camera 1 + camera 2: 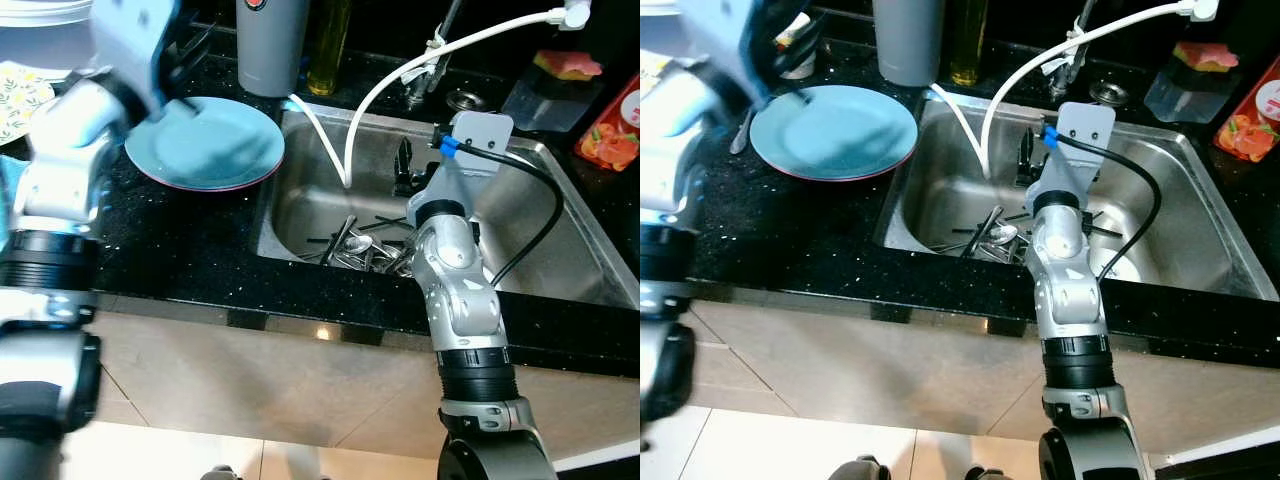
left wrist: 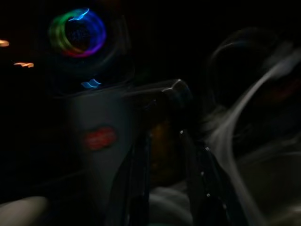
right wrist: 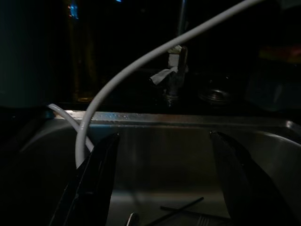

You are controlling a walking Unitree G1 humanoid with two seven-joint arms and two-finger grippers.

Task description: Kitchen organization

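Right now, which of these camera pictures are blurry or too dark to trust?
Left eye view: the left arm is motion-smeared, while the sink and blue plate stay sharp. Right eye view: the same. Left wrist view: very dark and streaked; a grey container is barely legible. Right wrist view: dim but steady, the right gripper open over the sink, white hose clear.
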